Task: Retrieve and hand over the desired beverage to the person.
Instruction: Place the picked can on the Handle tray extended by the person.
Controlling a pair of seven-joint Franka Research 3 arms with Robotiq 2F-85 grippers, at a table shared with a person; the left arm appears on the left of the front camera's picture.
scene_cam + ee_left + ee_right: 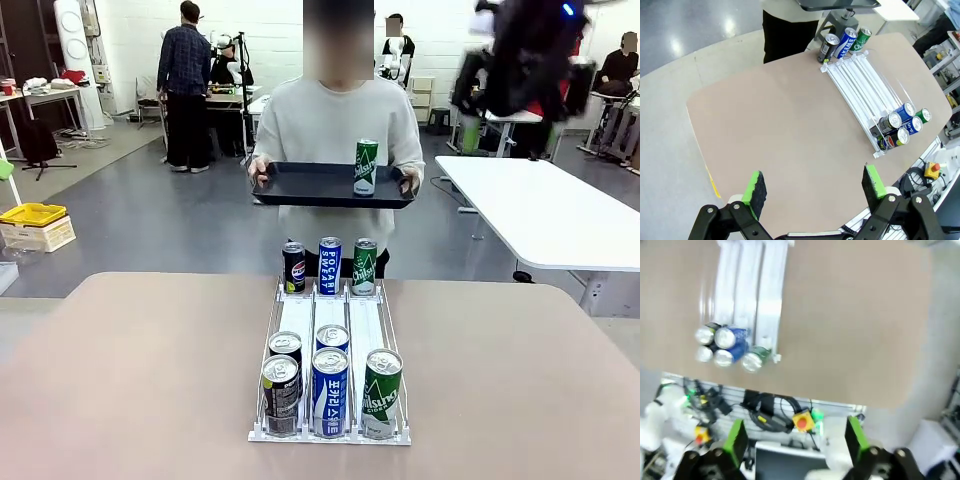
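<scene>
We get bright, even room light, with only soft shadows beneath the cans (330, 395). Glare patches shine on the floor (730, 25) in the left wrist view, which bows at its edges. The right wrist view is smeared throughout; the right arm (530, 60) blurs far right.

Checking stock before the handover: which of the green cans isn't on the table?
The green can upright on the black tray held by the person. The near green can and far green can stand at the rack's ends on the table.
</scene>
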